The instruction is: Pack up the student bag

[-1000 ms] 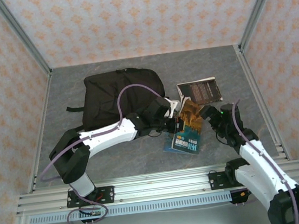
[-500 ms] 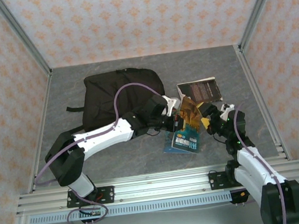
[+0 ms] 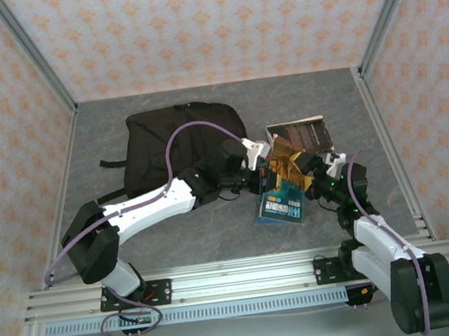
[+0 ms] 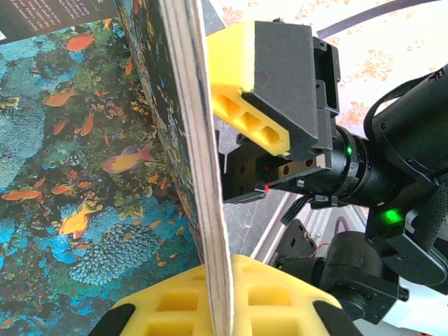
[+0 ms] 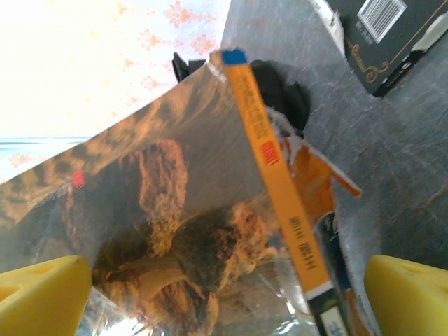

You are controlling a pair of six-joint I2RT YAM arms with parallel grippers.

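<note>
The student bag (image 3: 180, 141), a black backpack, lies flat at the back left of the table. My left gripper (image 3: 264, 177) (image 4: 220, 297) is shut on the edge of an orange-spined book (image 3: 285, 164) (image 4: 196, 140) (image 5: 210, 231), holding it upright above the table, right of the bag. My right gripper (image 3: 313, 175) (image 5: 224, 301) is open wide, one yellow fingertip (image 5: 42, 297) on each side of that book's brown cover. One right finger (image 4: 245, 91) shows close against the book's far face.
A blue reef-cover book (image 3: 283, 207) (image 4: 63, 175) lies on the table under the held book. A dark book (image 3: 302, 135) (image 5: 381, 35) lies behind it, near the right rail. Metal frame rails (image 3: 222, 279) border the grey table.
My left gripper has carried the orange-spined book up and to the right. My right gripper has moved in a little and now straddles that book.
</note>
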